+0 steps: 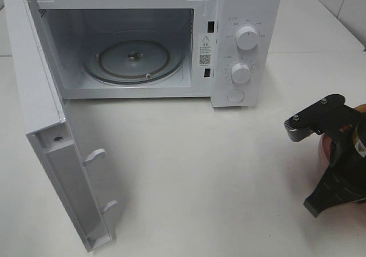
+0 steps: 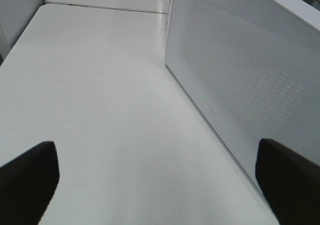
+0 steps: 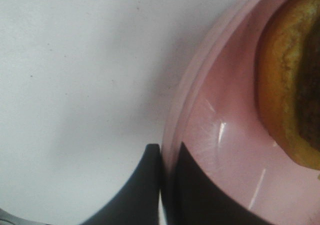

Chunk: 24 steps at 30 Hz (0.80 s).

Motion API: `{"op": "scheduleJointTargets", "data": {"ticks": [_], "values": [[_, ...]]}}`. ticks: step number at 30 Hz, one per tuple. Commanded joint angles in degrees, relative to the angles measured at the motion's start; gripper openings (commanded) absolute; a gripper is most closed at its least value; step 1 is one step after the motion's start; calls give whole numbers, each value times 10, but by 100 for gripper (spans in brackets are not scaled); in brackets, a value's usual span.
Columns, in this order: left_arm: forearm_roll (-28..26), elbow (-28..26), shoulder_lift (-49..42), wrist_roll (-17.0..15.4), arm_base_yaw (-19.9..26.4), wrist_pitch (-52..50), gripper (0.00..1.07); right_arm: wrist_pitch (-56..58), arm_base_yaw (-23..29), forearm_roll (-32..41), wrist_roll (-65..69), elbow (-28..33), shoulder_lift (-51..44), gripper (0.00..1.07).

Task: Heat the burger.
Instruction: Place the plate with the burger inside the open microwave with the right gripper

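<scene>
The burger (image 3: 287,80) sits on a pink plate (image 3: 220,135); only its golden-brown bun edge and dark patty show in the right wrist view. My right gripper (image 3: 167,155) is shut on the plate's rim, one finger outside it and one inside. In the high view the right arm (image 1: 337,165) at the table's right edge hides most of the plate (image 1: 322,148) and the burger. The left gripper (image 2: 160,185) is open and holds nothing, low over the table beside the microwave door's outer face (image 2: 250,75); the high view does not show it.
A white microwave (image 1: 240,17) stands at the back with its door (image 1: 57,154) swung wide open toward the front left. Its glass turntable (image 1: 134,60) is bare. White tabletop (image 1: 217,171) stretches between the microwave and the plate.
</scene>
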Motion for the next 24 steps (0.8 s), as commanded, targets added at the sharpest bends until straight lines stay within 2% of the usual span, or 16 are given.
{"op": "scheduleJointTargets", "data": {"ticks": [1, 11, 24], "values": [[-5, 2, -2, 0, -3, 2, 100, 23, 33, -63, 36, -5, -9, 0], [-5, 2, -2, 0, -3, 2, 100, 63, 81, -141, 112, -5, -9, 0], [-5, 2, -2, 0, -3, 2, 100, 72, 147, -152, 119, -5, -9, 0]]}}
